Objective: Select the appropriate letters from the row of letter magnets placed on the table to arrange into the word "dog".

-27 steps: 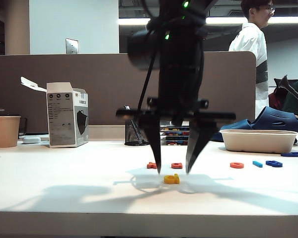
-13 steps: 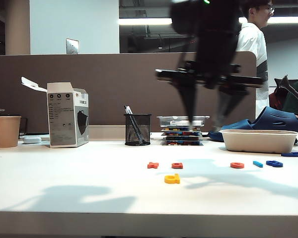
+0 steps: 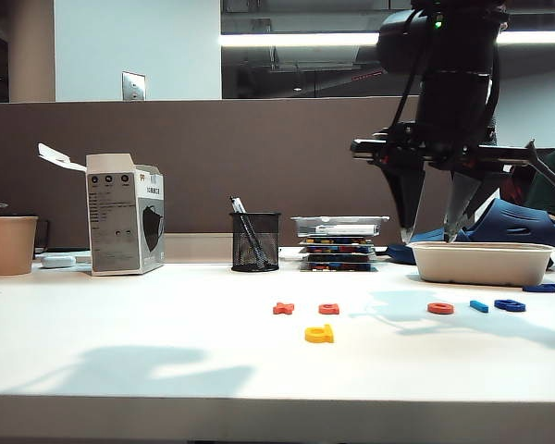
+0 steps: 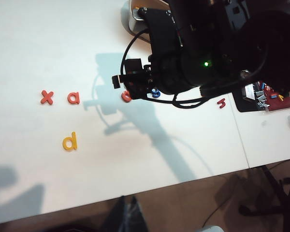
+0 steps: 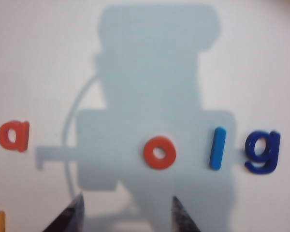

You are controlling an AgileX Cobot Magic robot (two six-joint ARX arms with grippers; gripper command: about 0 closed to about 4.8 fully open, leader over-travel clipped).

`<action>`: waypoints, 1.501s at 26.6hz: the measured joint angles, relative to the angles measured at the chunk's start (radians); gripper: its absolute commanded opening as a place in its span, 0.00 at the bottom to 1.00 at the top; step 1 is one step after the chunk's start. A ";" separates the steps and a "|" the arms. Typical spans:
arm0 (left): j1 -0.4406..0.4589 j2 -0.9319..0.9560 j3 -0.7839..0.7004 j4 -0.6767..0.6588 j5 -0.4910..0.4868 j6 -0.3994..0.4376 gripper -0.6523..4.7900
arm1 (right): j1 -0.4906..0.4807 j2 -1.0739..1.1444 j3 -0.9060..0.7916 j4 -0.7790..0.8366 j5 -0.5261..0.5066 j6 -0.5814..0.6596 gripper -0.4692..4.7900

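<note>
Two fingers of the right gripper (image 3: 432, 236) hang spread and empty above the orange-red "o" (image 3: 440, 308); the yellow "d" (image 3: 320, 334) lies alone nearer the table (image 3: 120, 324) edge. The left gripper appears closed at the bottom edge of the left wrist view.

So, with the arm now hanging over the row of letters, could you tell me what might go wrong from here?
1. The open right gripper hangs above the orange o, and the light blue bar lies close beside it; a finger coming down off-centre could knock that bar or the blue g.
2. The o is thin and flat on the white table, so the fingertips may slip off it.
3. The yellow d already lies forward of the row; placing the o carelessly could nudge it.
</note>
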 measured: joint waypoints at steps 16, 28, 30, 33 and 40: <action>0.000 0.000 0.000 0.000 0.000 0.000 0.11 | -0.076 0.111 0.000 0.009 -0.128 -0.106 0.52; 0.000 0.000 0.000 0.000 0.000 0.000 0.11 | -0.076 0.164 -0.001 0.006 -0.127 -0.138 0.52; 0.000 0.000 0.000 0.000 0.000 0.000 0.11 | -0.076 0.173 -0.001 0.011 -0.126 -0.138 0.52; 0.000 0.000 0.000 0.000 0.000 0.000 0.11 | -0.076 0.173 -0.001 0.022 -0.113 -0.143 0.52; 0.000 0.000 0.000 0.000 0.000 0.000 0.11 | -0.076 0.178 0.000 0.032 -0.101 -0.154 0.52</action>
